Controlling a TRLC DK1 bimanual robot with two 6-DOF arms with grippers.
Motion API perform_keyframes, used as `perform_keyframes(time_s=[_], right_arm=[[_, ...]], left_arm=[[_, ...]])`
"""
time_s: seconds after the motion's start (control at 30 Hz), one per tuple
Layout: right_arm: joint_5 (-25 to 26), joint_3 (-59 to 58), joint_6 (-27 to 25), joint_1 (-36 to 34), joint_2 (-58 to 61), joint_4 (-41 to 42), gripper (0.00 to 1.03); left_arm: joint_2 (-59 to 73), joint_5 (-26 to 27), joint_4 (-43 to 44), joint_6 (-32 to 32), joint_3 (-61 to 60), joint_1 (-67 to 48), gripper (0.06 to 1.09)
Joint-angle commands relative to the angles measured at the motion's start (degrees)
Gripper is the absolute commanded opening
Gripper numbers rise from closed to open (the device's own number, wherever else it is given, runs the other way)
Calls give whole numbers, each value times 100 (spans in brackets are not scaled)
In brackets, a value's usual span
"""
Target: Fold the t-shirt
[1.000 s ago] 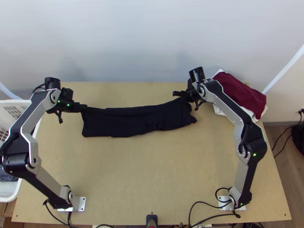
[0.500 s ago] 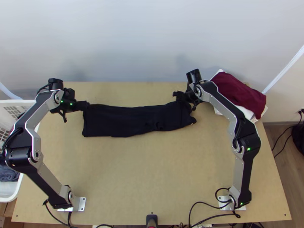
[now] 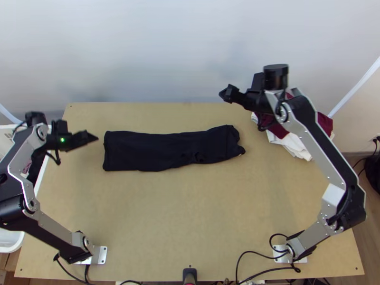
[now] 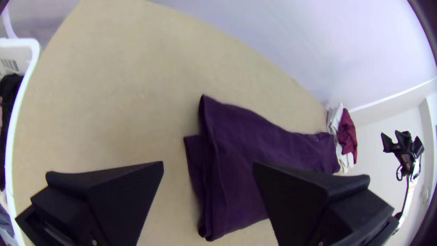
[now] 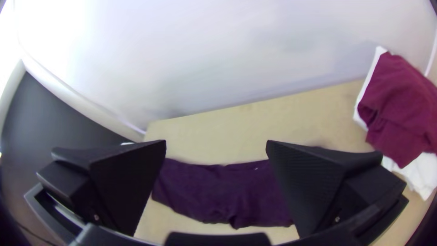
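While left end effector [image 3: 94, 137] and right end effector [image 3: 225, 93] gape wide, wooden table [image 3: 190, 213], pale wall [image 3: 166, 47] behind

Left hand [image 3: 95, 138], right hand [image 3: 224, 93] — off t-shirt [image 3: 166, 149]

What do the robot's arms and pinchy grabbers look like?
The left arm and right arm have silver-grey links and chunky black joints. The left gripper and right gripper are black, with wide, wedge-shaped fingers. A tiny green light glows near the left gripper. Black cables run by the bases.
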Motion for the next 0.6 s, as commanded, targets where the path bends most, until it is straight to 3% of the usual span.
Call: perform_keyframes(time_s=[0.0,0.2,0.57], right_arm=[[-543,42,549,-190,71,-101,99],[-1052,218,830,-278,106,-101,99],[-1087,666,821,-366,238,-303,99]], left_arm=[[-38,214,-93,366,-456,68,100],[199,328,241,384,-737,-11,100],[964,179,821,76,-693,-626,100]])
